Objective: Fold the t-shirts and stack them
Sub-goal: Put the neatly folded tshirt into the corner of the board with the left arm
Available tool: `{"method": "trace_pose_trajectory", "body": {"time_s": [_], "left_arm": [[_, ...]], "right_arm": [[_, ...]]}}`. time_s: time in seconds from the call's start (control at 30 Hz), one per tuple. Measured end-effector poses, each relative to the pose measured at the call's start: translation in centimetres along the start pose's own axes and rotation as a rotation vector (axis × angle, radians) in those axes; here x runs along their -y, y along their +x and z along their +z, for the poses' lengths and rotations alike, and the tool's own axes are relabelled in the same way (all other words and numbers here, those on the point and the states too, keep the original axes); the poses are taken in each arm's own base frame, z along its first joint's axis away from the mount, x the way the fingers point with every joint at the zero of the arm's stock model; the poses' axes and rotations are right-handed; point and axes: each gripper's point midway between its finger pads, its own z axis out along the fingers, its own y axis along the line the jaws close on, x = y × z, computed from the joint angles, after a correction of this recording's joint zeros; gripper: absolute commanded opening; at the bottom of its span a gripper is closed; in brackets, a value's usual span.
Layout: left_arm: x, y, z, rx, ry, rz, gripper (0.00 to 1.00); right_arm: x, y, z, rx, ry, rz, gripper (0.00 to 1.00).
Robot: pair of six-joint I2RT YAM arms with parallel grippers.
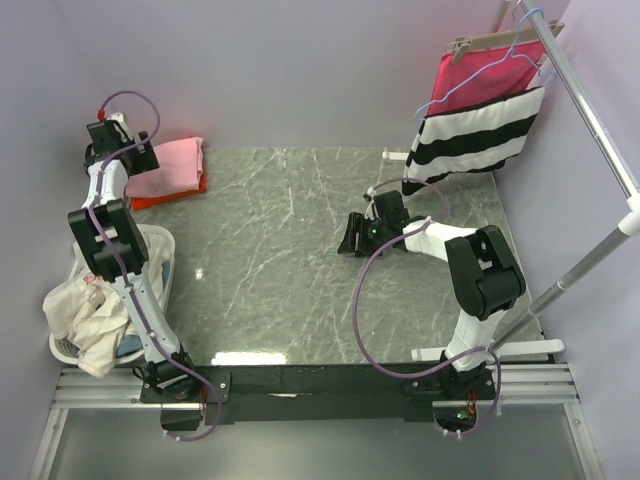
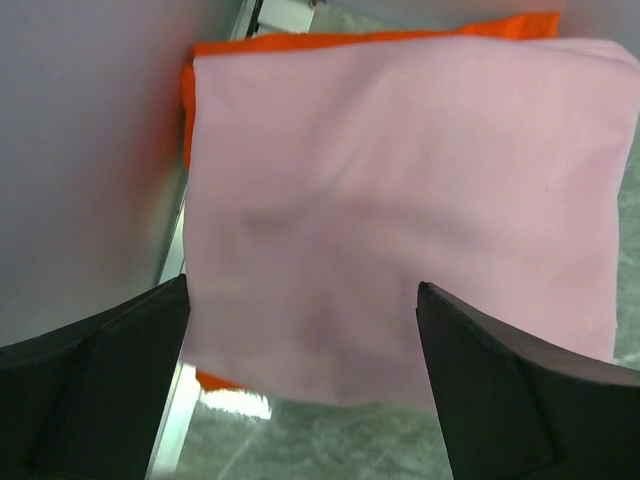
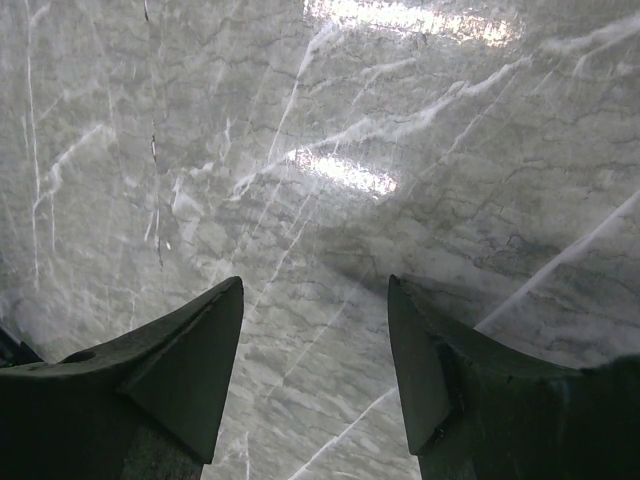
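The pink t-shirt (image 2: 400,220) hides most of the orange t-shirt (image 2: 400,38).

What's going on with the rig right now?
The pink t-shirt lies folded on top of the orange t-shirt at the far left corner of the table. The left gripper hangs open just above that stack, holding nothing. The right gripper is open too, low over the marble mid-table. The stacking looks done.

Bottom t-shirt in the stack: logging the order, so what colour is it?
Bottom t-shirt is bright orange, clearest from left wrist.
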Motion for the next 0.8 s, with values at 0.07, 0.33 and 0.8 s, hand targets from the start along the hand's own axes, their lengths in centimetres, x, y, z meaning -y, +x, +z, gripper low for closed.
{"method": "trace_pose_trajectory", "body": {"time_s": [0.07,0.33,0.8], "left_arm": [[0.3,0.5,-1.2,0.0,-0.009,-0.009,0.99],[9.8,-5.7,-12.0,0.221,0.115,-0.002,0.99],[30.4,8.0,-26.4,0.191,0.502,0.06,1.0]], "right_arm": [[0.0,0.0,0.0,0.001,0.0,0.0,0.67],[-0.1,-0.1,0.0,0.013,0.012,-0.011,0.68],[-0.4,-3.2,-7.1,0.281,0.193,-0.138,1.0]]}}
